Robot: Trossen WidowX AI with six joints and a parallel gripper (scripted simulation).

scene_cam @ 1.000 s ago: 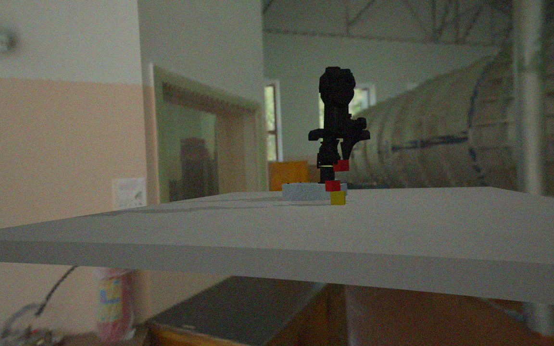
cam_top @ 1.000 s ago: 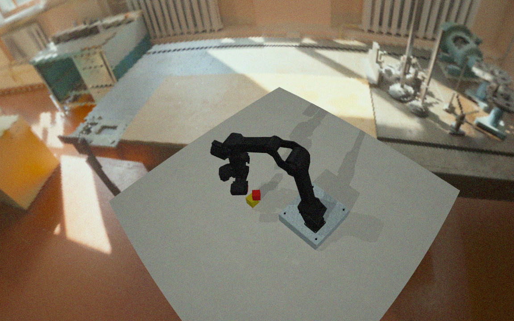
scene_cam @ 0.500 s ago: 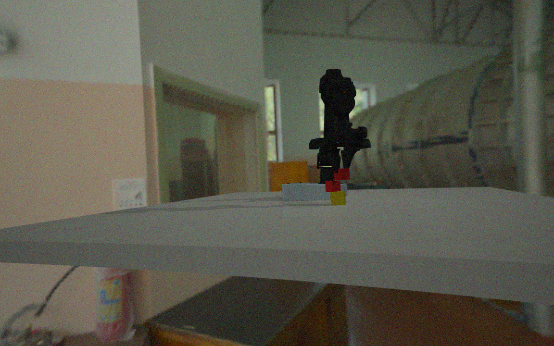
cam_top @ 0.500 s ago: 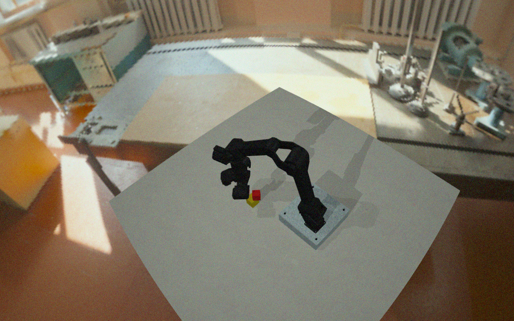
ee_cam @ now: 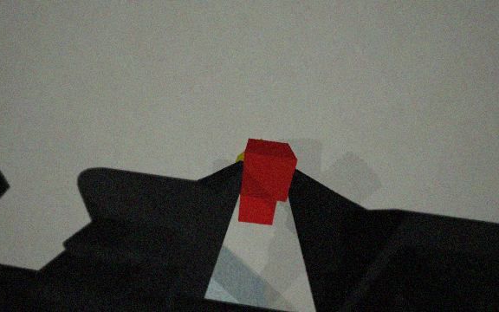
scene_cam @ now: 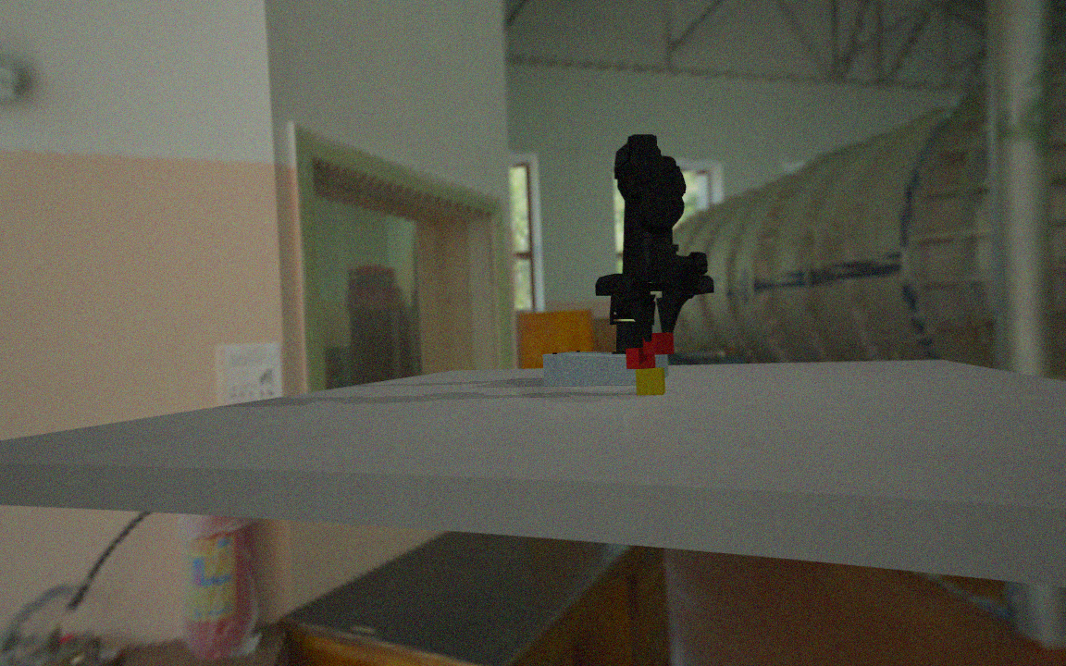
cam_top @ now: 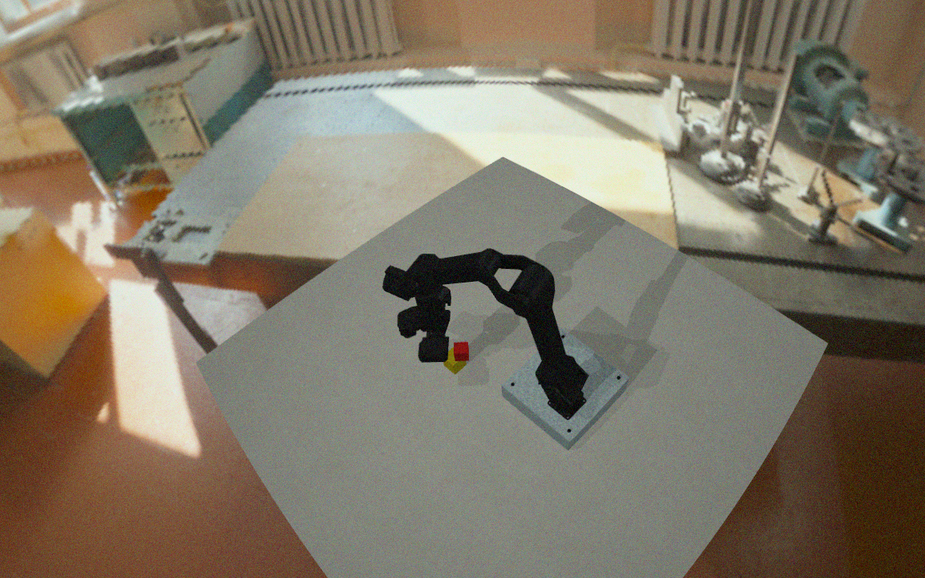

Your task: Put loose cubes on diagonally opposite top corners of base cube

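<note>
The yellow base cube (cam_top: pixel 455 368) (scene_cam: pixel 650 381) (ee_cam: pixel 240 157) stands on the table. A loose red cube (cam_top: pixel 461 351) (scene_cam: pixel 637 360) (ee_cam: pixel 255 212) rests on top of it, off to one side and overhanging a corner. My gripper (scene_cam: pixel 661 336) (ee_cam: pixel 266 170) is shut on the other red cube (scene_cam: pixel 665 341) (ee_cam: pixel 268 177) and holds it above the base, higher than the placed cube. In the top view the held cube is hidden behind the fingers. In the wrist view it covers most of the base, so the gap between the red cubes cannot be judged.
The arm stands on a pale blue-grey mounting plate (cam_top: pixel 523 392) (scene_cam: pixel 582 370), to the right of the cubes in the top view. The grey table (cam_top: pixel 380 460) (scene_cam: pixel 438 438) carries the arm's shadows. Its edges lie well away from the cubes.
</note>
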